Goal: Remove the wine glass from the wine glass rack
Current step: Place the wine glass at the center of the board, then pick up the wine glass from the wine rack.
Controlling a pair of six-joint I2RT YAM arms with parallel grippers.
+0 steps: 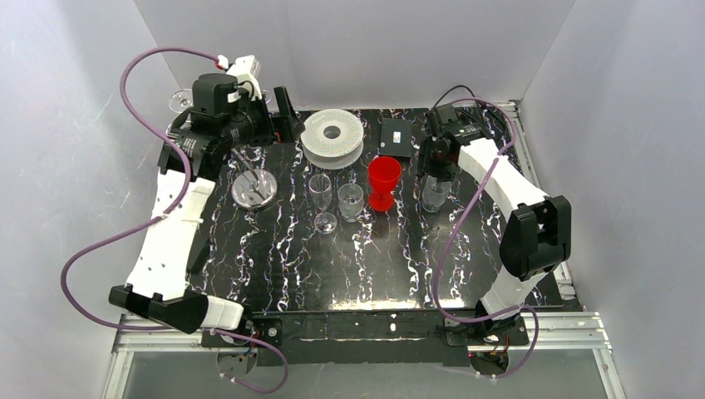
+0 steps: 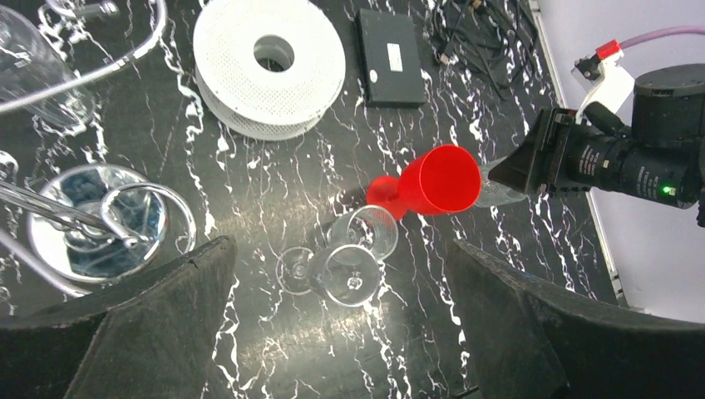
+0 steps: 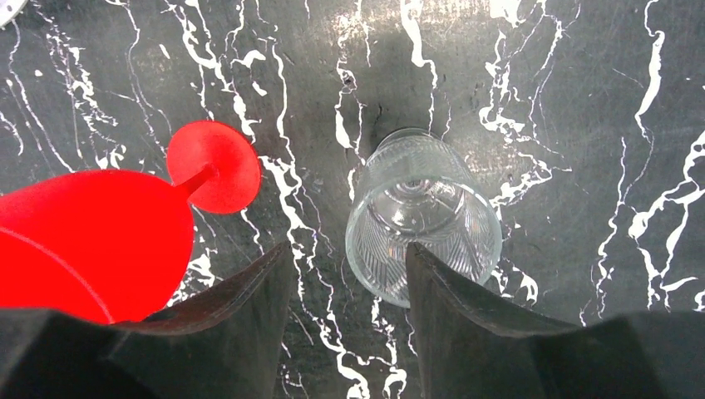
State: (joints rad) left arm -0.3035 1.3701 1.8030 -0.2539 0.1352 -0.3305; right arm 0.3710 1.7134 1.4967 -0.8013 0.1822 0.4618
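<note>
Straight under your right hand [image 3: 347, 249], the ribbed tumbler stands upright on the tabletop [image 3: 540, 100], mouth up, well apart from the wine glass rack [image 1: 255, 189]. The hand's fingers are apart, not clamped. In the wrist cam one fingertip [image 3: 441, 299] overlaps the glass rim. The other sits clear of the glass wall, w/ bare tabletop showing btwn finger & glass. Just beside that hand, on the side toward your left arm, is a red goblet [image 3: 91, 241], upright & not touching the ribbed glass.

Your left hand [image 2: 339, 243] hangs high over the back of the tabletop, fingers spread wide, nothing gripped. Below it & off to one side you've got the rack: round chrome base on the tabletop, thin wire arms curving up. A wine glass [image 2: 33, 66] shows by one curved wire arm, at the far corner of that wrist view. You can't tell if it hangs there or just lines up w/ the wire. Btwn the left hand's fingers in that view, well below, stand a tall stemmed glass [image 1: 322, 199] & a short glass [image 1: 350, 201], close together. Ahead of the hand is a white ribbed spool [image 2: 268, 66] lying flat, w/ a black box [image 2: 391, 56] just beside it.
</note>
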